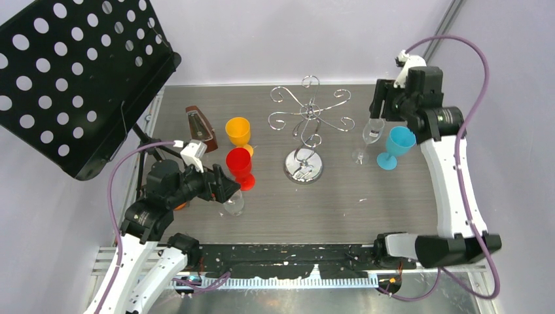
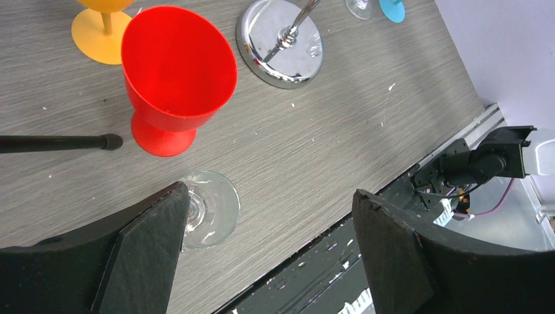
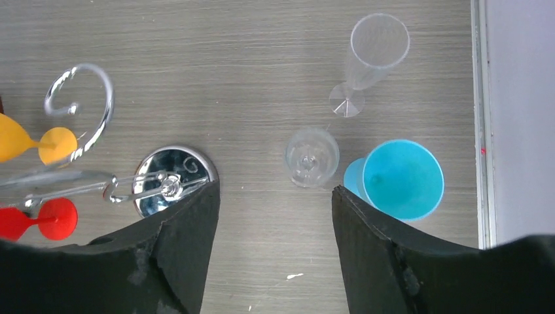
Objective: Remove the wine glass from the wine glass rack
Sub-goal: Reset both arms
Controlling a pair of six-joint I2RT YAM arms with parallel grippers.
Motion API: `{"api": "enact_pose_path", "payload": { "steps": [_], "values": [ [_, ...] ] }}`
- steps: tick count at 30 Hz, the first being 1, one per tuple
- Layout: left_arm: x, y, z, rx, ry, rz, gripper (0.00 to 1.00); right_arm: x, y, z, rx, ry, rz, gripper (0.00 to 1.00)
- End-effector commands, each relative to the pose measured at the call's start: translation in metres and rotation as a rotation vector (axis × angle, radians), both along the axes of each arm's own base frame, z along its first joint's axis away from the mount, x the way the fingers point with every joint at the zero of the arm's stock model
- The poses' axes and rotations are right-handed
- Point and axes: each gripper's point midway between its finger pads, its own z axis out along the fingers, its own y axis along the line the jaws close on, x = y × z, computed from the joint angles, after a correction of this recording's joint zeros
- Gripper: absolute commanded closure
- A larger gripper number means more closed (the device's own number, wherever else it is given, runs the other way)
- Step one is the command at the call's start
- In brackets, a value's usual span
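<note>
1. The shiny chrome wire wine glass rack, with curled arms and a round mirrored base, stands in the middle of the grey wood-grain counter, closer to its far edge. In none of the three views do I see a glass hanging on its arms
2. The small clear wine glass stands upright on the counter toward the right edge. It is between the rack's base and the light blue plastic goblet, just beside the goblet. A tall clear flute stands a little more toward the far edge
3. The right claw hangs above this clear wine glass with its jaws wide. Nothing is held between them
4. The left claw is well above the near left part of the counter, also wide and holding nothing. A second clear stemmed glass stands right by its left finger; whether they touch I cannot tell. The red plastic goblet and the orange plastic goblet stand beyond it, toward the rack
5. In my judgement the taking off is done, because the glass is on the counter and free. What is left seems only to lift the right arm away without knocking the glass or the blue goblet just below it
</note>
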Motion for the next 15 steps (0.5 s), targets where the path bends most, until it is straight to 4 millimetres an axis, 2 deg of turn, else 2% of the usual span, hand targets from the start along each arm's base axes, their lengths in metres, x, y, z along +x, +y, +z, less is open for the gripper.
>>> {"api": "enact_pose_path", "payload": {
  "steps": [1,2,3,4,5,6,7,8,9,10,11,14,15],
  "values": [
    [0.008,0.003,0.009,-0.001,-0.063,0.022,0.07,-0.014,0.002,0.021,0.060,-0.148,-0.020,0.29],
    [0.008,0.003,0.009,0.001,-0.064,0.024,0.03,-0.022,0.002,0.026,0.066,-0.175,-0.019,0.27],
    [0.008,0.004,0.009,0.004,-0.064,0.026,0.02,-0.024,0.002,0.020,0.069,-0.176,-0.019,0.26],
    [0.009,0.005,0.008,0.006,-0.066,0.030,0.01,-0.033,0.008,0.027,0.089,-0.205,0.012,0.25],
    [0.009,0.005,0.009,0.008,-0.067,0.034,0.00,-0.036,0.010,0.021,0.099,-0.203,0.023,0.24],
    [0.010,0.006,0.009,0.011,-0.068,0.039,0.00,-0.044,0.011,0.026,0.108,-0.229,0.028,0.22],
    [0.010,0.007,0.009,0.014,-0.073,0.045,0.00,-0.047,0.014,0.017,0.119,-0.216,0.038,0.20],
    [0.011,0.009,0.009,0.018,-0.077,0.053,0.00,-0.056,0.014,0.021,0.125,-0.239,0.044,0.14],
    [0.011,0.010,0.009,0.023,-0.081,0.062,0.00,-0.059,0.017,0.013,0.135,-0.223,0.058,0.09],
    [0.012,0.011,0.009,0.027,-0.085,0.067,0.00,-0.067,0.018,0.016,0.140,-0.242,0.068,0.01],
    [0.012,0.012,0.009,0.029,-0.087,0.071,0.00,-0.071,0.022,0.011,0.150,-0.236,0.087,0.03],
    [0.012,0.012,0.010,0.028,-0.094,0.070,0.00,-0.089,0.028,0.015,0.169,-0.282,0.124,0.05],
    [0.012,0.012,0.010,0.028,-0.096,0.069,0.00,-0.091,0.028,0.010,0.172,-0.277,0.124,0.05]
  ]
}}
